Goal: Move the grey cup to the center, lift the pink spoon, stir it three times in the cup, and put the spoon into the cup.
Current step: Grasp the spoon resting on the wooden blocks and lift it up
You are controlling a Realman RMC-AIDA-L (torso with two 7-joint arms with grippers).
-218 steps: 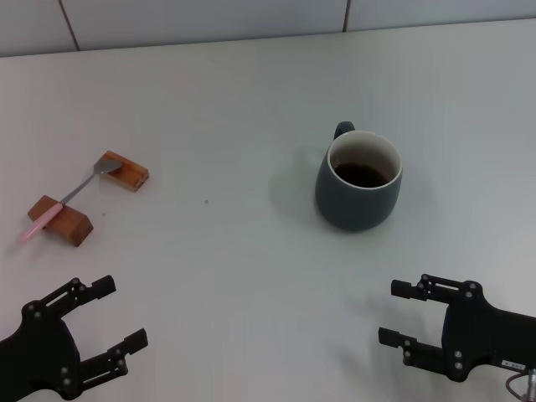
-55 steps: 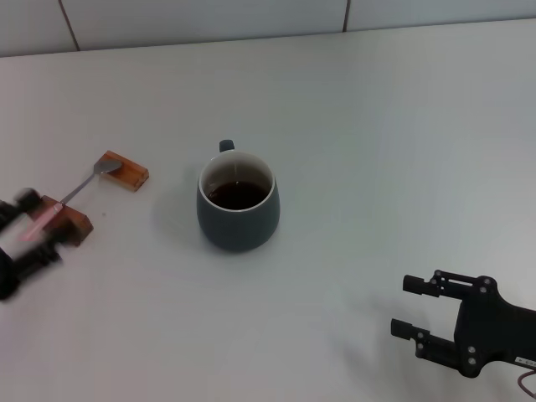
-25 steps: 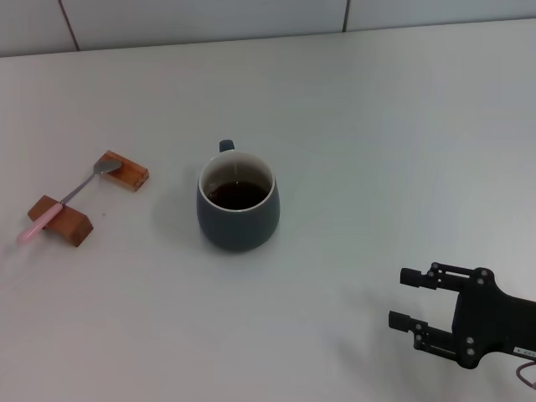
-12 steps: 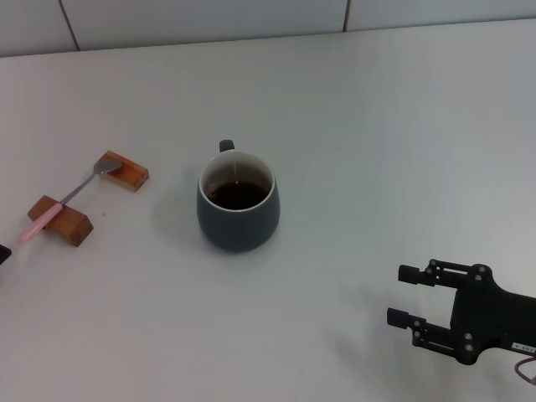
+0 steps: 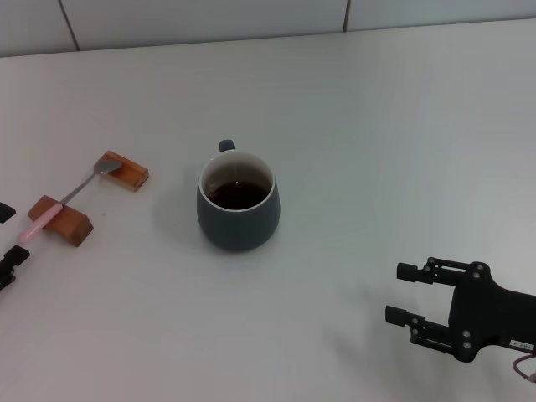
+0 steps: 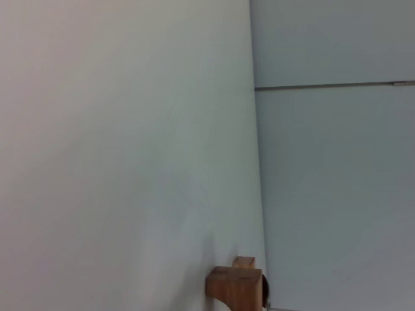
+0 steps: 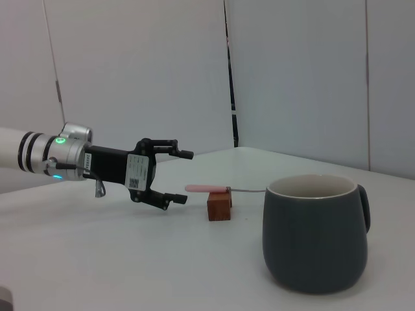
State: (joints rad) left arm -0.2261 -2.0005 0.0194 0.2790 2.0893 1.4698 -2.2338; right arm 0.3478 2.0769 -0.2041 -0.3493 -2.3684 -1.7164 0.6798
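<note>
The grey cup stands upright mid-table, dark liquid inside, its handle turned to the far side; it also shows at the right of the right wrist view. The pink spoon lies across two brown wooden blocks at the left, pink handle on the near block, silver bowl on the far one. My left gripper is at the head view's left edge, open, its fingertips just short of the handle's end. The right wrist view shows the left gripper open, level with the spoon. My right gripper hovers open at the near right, holding nothing.
The near wooden block and the far wooden block carry the spoon. Two wooden blocks show in the left wrist view against the wall. A tiled wall runs along the table's far edge.
The cup has moved from right of centre to mid-table. In the last second my left gripper came back into view at the left edge, beside the spoon's handle. The right gripper barely moved.
</note>
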